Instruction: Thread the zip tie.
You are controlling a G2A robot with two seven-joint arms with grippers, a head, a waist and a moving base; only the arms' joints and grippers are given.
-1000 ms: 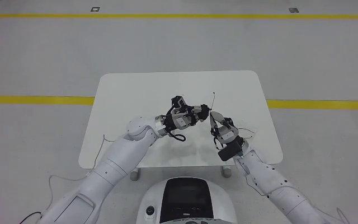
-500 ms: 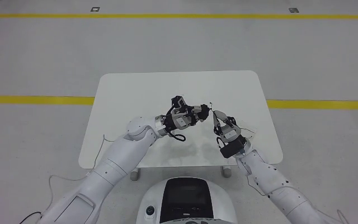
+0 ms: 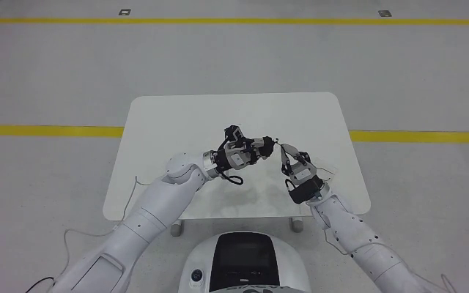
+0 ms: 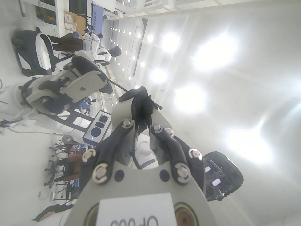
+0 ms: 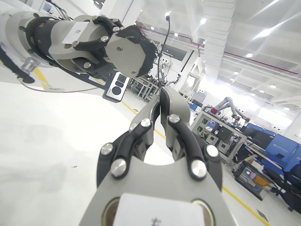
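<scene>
The zip tie (image 5: 164, 48) is a thin black strap held in the air above the white table (image 3: 183, 132). My right gripper (image 5: 160, 94) is shut on one end of it. From there the strap runs up past the dark fingertips of my left gripper (image 5: 147, 55), and a small head (image 5: 167, 18) shows at its far end. In the left wrist view the strap passes just beyond the tips of my shut left gripper (image 4: 141, 97), with a short end (image 4: 158, 106) showing to one side. In the top view the two grippers (image 3: 268, 144) (image 3: 286, 155) nearly meet over the table's middle.
The table top (image 3: 322, 117) around the arms is bare white, with its edges well away from both grippers. Grey floor with yellow lines (image 3: 58, 130) surrounds it.
The strap's free end, which stood out toward the table's far side, now lies close to the left gripper. My right gripper has shifted slightly to the right. The left arm has kept still.
</scene>
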